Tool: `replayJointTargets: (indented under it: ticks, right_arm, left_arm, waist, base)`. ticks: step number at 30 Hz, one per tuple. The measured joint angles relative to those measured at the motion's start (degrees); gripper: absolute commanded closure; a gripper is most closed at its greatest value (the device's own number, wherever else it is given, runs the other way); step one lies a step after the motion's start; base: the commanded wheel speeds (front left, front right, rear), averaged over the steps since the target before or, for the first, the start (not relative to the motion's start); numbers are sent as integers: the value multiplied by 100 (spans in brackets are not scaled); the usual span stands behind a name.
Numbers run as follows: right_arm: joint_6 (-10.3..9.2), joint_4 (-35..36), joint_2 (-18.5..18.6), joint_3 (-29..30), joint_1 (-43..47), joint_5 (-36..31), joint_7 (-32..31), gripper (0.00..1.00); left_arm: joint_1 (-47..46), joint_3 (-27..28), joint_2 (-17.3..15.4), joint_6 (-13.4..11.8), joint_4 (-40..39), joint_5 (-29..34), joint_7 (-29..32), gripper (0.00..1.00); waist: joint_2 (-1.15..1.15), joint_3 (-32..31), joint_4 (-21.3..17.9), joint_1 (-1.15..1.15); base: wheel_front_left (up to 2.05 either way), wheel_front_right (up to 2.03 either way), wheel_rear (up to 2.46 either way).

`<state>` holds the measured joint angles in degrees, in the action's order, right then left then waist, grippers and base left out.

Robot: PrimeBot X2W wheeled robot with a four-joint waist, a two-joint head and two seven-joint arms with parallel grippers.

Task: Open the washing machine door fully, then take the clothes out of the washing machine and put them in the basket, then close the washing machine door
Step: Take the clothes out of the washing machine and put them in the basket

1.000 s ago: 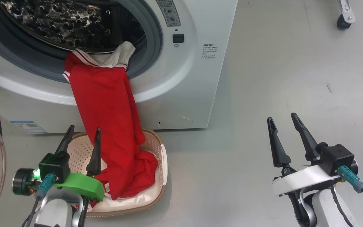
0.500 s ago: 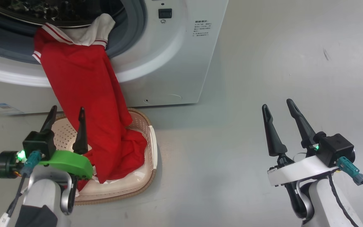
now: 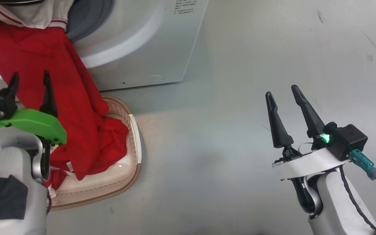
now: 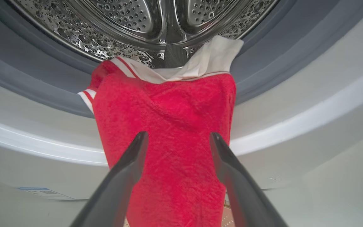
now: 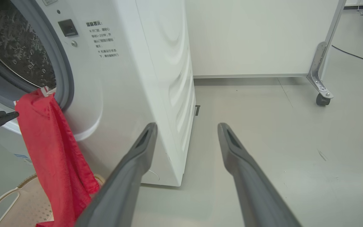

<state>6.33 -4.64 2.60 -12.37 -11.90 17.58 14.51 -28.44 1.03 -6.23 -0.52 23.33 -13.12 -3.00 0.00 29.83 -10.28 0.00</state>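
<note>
The left tool (image 3: 30,74) stood with its fingers spread and empty, just in front of the hanging red cloth. The right tool (image 3: 282,91), likewise spread and holding nothing, hung over the bare floor (image 3: 224,163), well apart from the work. The clothes (image 3: 86,137) had their lower end heaped in the basket (image 3: 135,147), while the upper end draped over the lip of the washing machine (image 3: 135,49), white collar lying on the grey gasket (image 4: 43,82) below the drum (image 4: 156,19). A pinch taken too low would likely only bunch the fabric. A sideways pull might drag the light basket or spill cloth onto the floor, and the collar could snag on the gasket.
</note>
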Motion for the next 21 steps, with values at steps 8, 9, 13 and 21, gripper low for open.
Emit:
replayJointTargets:
  ticks: [8, 9, 13, 21]
  right_arm:
    - [-53, 7, -1, -66, -120, 71, 0, 0]
    - [-53, 5, 0, -75, -132, 94, 0, 0]
    - [-91, 7, -1, -119, -200, 107, 0, 0]
    - [-108, 11, -1, -182, -272, 165, 0, 0]
  left_arm:
    - [-522, 209, -189, -171, 333, -10, 379, 0]
    - [-573, 233, -189, -172, 390, -34, 420, 0]
    - [-726, 293, -189, -229, 597, -101, 557, 0]
    - [-1016, 478, -227, -348, 969, -192, 648, 0]
  waist:
    - [0, 322, -319, 0]
    - [0, 353, -352, 0]
    - [0, 462, -466, 0]
    - [0, 604, -592, 0]
  base:
    - [0, 0, 0]
    - [0, 0, 0]
    - [0, 0, 0]
    - [0, 0, 0]
